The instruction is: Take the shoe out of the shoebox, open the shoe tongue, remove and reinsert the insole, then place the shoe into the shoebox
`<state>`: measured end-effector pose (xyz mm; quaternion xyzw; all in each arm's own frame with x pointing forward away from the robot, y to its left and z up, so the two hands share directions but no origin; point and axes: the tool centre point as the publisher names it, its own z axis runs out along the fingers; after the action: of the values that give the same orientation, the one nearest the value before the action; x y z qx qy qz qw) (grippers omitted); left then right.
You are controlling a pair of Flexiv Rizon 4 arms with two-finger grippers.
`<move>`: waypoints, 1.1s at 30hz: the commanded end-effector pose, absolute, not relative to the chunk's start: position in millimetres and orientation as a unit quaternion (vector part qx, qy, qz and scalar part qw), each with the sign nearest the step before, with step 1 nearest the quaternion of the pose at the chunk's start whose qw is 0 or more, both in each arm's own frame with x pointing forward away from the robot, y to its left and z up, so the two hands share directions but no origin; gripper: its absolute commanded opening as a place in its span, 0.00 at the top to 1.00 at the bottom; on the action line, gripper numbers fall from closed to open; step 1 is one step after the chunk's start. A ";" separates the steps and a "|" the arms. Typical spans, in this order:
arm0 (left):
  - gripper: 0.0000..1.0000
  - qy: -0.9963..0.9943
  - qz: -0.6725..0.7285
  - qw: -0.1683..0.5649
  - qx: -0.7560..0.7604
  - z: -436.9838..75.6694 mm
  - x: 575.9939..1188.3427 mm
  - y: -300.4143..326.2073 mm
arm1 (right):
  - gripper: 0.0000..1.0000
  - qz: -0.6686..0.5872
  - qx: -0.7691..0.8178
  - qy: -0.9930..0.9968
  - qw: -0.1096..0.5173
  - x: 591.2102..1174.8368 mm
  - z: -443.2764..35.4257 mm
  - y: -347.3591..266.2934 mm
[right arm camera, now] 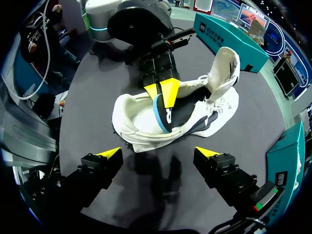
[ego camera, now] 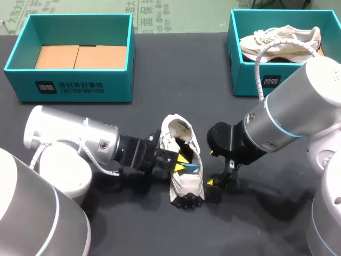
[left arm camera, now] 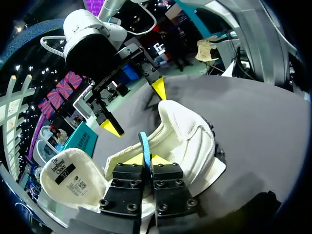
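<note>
**Insole step in hand, boxing still ahead**

Safe to count the unboxing as done, with the shoe (ego camera: 187, 181) lying out on the black table (ego camera: 160, 234), well apart from the empty shoebox (ego camera: 69, 88) at the far left. Much the same for the opening, with what looks like the tongue (ego camera: 178, 129) folded right back over one end of the shoe, label side showing.

Now somewhere inside the insole step. Pinching a blue-edged strip, most likely the insole (right arm camera: 160, 114), with the left gripper (right arm camera: 162, 92), yellow tips pressed together on it from both sides at the mouth of the shoe. Cannot tell whether lifting it out or feeding it back in; mostly down inside the shoe either way, with only that edge raised. Nothing held in the right gripper (right arm camera: 158, 153), fingers spread wide, hanging low over the table just beside the shoe and not touching it.

Left to do, on this reading: finishing whichever half of the insole work remains, seating it flat, then carrying the shoe back to a box. Probably bound for the empty shoebox, with its bare cardboard floor. No room in the other shoebox (ego camera: 242, 69) at the far right, taken up by a second shoe (ego camera: 279, 42). Roughly midway through, then, and no further.
</note>
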<state>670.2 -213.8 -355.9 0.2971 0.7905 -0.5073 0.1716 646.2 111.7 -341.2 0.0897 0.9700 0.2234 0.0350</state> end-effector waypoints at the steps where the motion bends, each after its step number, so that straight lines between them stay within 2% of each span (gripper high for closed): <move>1: 1.00 0.783 -0.519 0.165 0.300 -356.1 668.5 -215.3 | 0.00 0.224 0.090 0.970 0.036 645.1 -342.3 111.6; 3: 0.96 0.776 -0.531 0.160 0.299 -352.0 665.6 -214.6 | 0.00 0.224 0.090 0.970 0.036 645.1 -342.3 111.6; 5: 0.78 0.774 -0.533 0.162 0.301 -348.0 662.6 -213.6 | 0.00 0.224 0.090 0.970 0.036 645.1 -342.3 111.6; 6: 0.74 0.769 -0.539 0.162 0.303 -345.8 660.9 -213.2 | 0.00 0.224 0.090 0.970 0.036 645.1 -342.3 111.6; 11: 0.65 0.758 -0.552 0.163 0.308 -335.2 652.3 -211.6 | 0.00 0.224 0.090 0.970 0.036 645.1 -342.3 111.6; 18: 0.72 0.747 -0.563 0.159 0.316 -329.6 645.9 -214.5 | 0.00 0.224 0.090 0.970 0.036 645.1 -342.3 111.6; 25: 0.89 0.754 -0.553 0.150 0.321 -336.1 646.1 -221.9 | 0.00 0.224 0.090 0.970 0.036 645.1 -342.3 111.6; 27: 1.00 0.760 -0.547 0.150 0.317 -340.1 649.1 -222.7 | 0.00 0.224 0.090 0.970 0.036 645.1 -342.3 111.6; 33: 1.00 0.776 -0.531 0.148 0.307 -351.5 657.2 -220.6 | 0.00 0.224 0.090 0.970 0.036 645.1 -342.3 111.6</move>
<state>654.1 -214.3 -346.9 0.3073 0.7702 -0.5386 0.1491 646.2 111.7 -341.2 0.0897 0.9700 0.2234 0.0350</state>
